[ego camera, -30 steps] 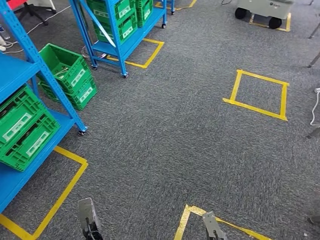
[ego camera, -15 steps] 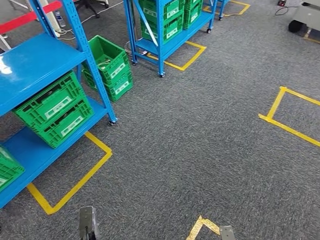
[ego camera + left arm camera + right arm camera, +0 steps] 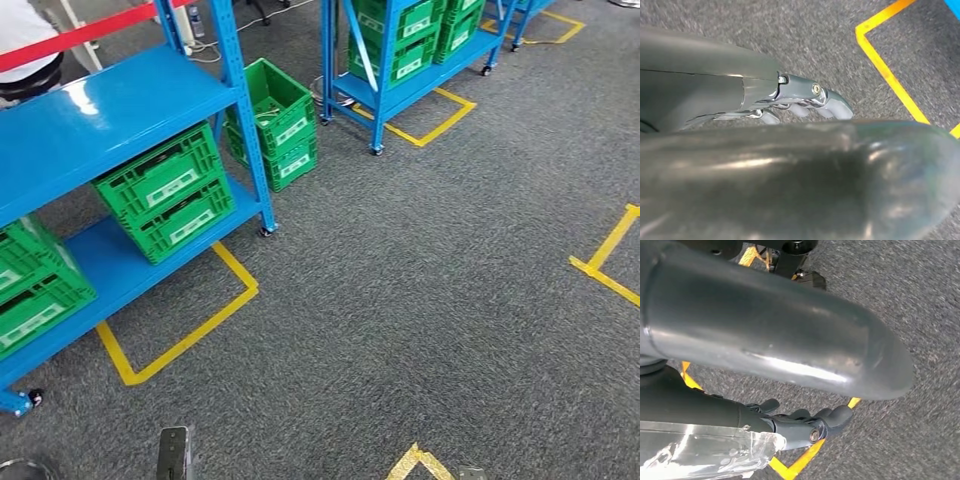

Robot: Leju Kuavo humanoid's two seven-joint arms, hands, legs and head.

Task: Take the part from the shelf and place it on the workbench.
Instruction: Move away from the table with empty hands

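Both our left hand (image 3: 806, 100) and right hand (image 3: 806, 425) hang loose, holding nothing; we could clip the blue shelf (image 3: 113, 110) post walking in.

No text can be read anywhere. The green crates (image 3: 167, 190) on the blue shelf (image 3: 113, 105) each carry a white label strip on the front wall — the printing on them is too small and blurred to make out. The same goes for the crates on the floor (image 3: 281, 120) beside the shelf and for those on the far shelf (image 3: 400, 45). The yellow tape outlines (image 3: 181, 340) on the carpet are plain lines — no letters or numbers.
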